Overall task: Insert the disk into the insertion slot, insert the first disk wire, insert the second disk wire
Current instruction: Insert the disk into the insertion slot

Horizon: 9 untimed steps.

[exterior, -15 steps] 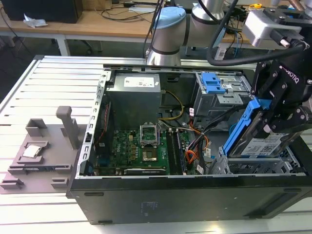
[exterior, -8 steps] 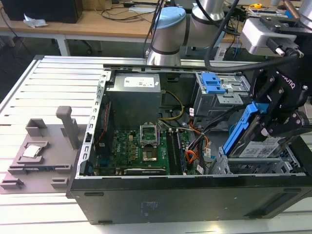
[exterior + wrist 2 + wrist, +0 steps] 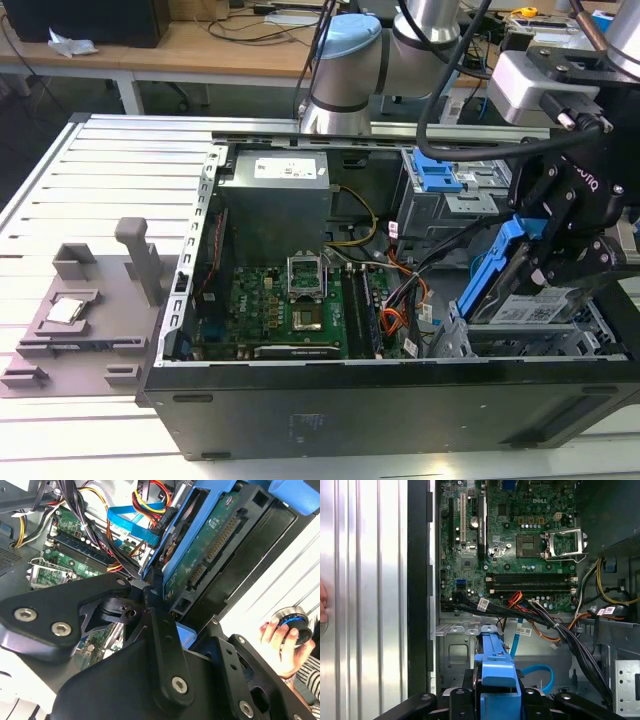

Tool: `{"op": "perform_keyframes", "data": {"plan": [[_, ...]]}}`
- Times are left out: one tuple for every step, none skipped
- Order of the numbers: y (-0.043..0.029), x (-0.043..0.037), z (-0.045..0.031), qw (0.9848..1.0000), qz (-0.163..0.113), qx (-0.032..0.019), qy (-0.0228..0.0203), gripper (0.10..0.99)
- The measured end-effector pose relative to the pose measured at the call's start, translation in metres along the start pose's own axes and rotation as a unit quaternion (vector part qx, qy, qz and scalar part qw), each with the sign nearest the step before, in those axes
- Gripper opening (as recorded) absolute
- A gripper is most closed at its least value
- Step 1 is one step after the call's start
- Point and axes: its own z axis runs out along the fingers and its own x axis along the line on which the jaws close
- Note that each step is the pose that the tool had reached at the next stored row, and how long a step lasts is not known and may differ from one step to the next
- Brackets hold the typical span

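Gripper (image 3: 497, 699): I am pinching the disk (image 3: 528, 306) across its thickness, fingers pressed in on it.
Disk: hanging tilted over the slot (image 3: 452, 338) at the exterior view's right of the case; not seated; whether its lower end is touching the cage I cannot tell.
Orange wire (image 3: 516, 598) and blue cable (image 3: 540, 672): lying loose near the bay.
Handling, as I judge it: I should be levelling the carrier square with the bay, easing it in slowly, and keeping both cables from getting trapped beneath.
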Motion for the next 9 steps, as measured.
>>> {"op": "perform_keyframes", "data": {"plan": [[0.0, 0.0, 0.0, 1.0, 0.0, 0.0, 0.0, 0.365], [0.0, 0.0, 0.0, 1.0, 0.0, 0.0, 0.0, 0.365], [0.0, 0.0, 0.0, 1.0, 0.0, 0.0, 0.0, 0.365], [0.0, 0.0, 0.0, 1.0, 0.0, 0.0, 0.0001, 0.376], [0.0, 0.0, 0.0, 1.0, 0.0, 0.0001, 0.0001, 0.376], [0.0, 0.0, 0.0, 1.0, 0.0, 0.0, 0.0, 0.439], [0.0, 0.0, 0.0001, 1.0, 0.0, 0.0, 0.0, 0.439], [0.0, 0.0, 0.0001, 1.0, 0.0, 0.0, -0.0001, 0.439], [0.0, 0.0, 0.0001, 1.0, 0.0, 0.0, 0.0, 0.439]]}}
